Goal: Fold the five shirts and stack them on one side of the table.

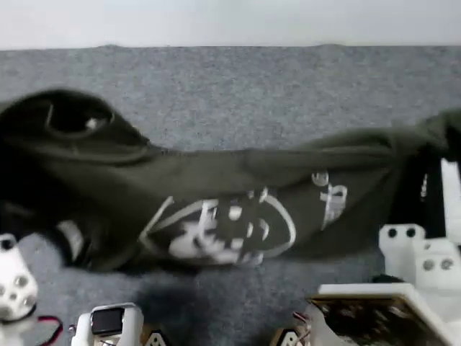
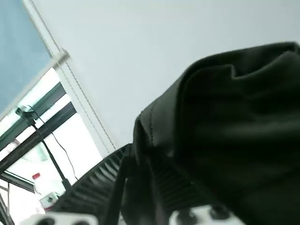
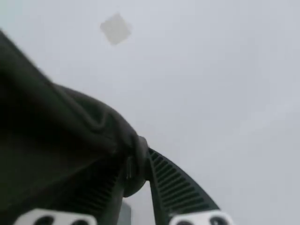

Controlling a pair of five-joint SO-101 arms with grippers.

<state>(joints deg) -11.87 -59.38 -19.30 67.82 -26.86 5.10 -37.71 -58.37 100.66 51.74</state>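
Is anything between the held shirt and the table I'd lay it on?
Nothing visible does. The shirt, pinched by the left gripper and right gripper, hangs over the grey table; the patch beneath it is hidden.

My left gripper [image 2: 133,157] has its ribbed black fingers [image 2: 93,180] clamped on a hem of the dark shirt [image 2: 234,136]. The fabric bunches over the jaws. Behind it I see a plain white wall [image 2: 140,56], a blue blind [image 2: 18,56], and a bright window [image 2: 86,138] with a thin stand [image 2: 47,145] in front.
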